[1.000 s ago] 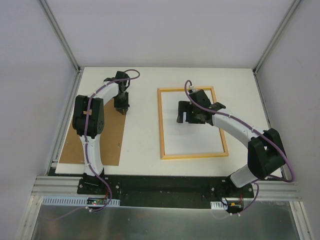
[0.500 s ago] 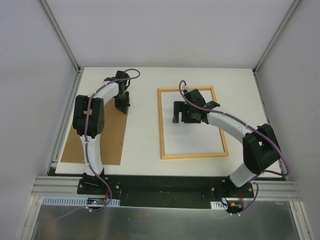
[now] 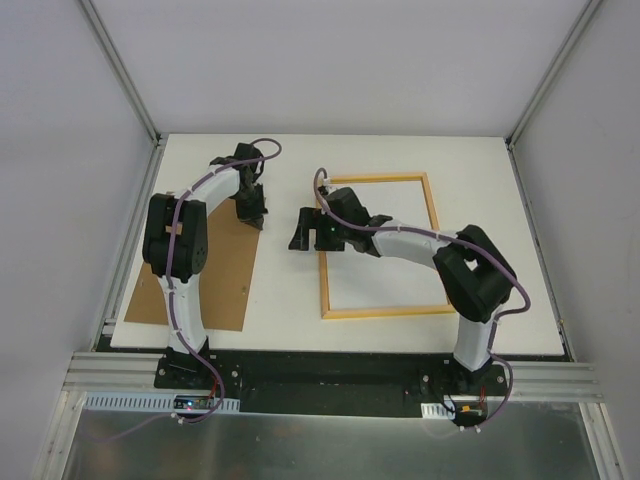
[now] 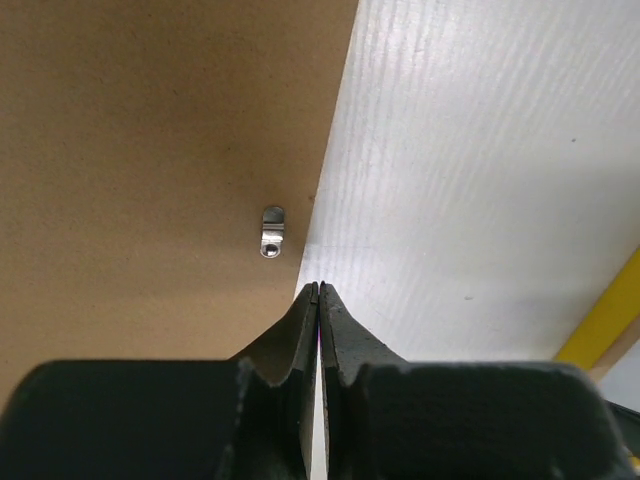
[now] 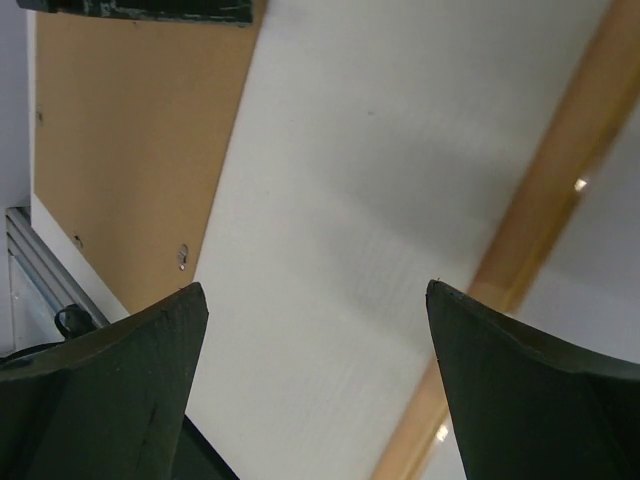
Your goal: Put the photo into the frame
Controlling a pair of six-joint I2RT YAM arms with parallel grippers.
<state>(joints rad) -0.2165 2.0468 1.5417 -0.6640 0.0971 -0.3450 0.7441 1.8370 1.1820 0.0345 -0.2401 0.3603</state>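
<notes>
Light even and diffuse, from above. Top view sharp; soft shadows on table (image 3: 280, 290). Left wrist view: faint sheen on table, left gripper (image 4: 318, 290) blurred near lens. Right wrist view: right gripper (image 5: 315, 290) dark, soft-edged; tiny glints on frame (image 5: 540, 220).

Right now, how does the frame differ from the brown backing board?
The frame is an open pale-wood outline with the white table showing through; the backing board is a solid brown sheet. The frame lies right of centre, the backing board at the left. The fingers of the right gripper stand open beside the frame's left rail; those of the left gripper are shut over the backing board's right edge. Both are rectangles lying flat.
</notes>
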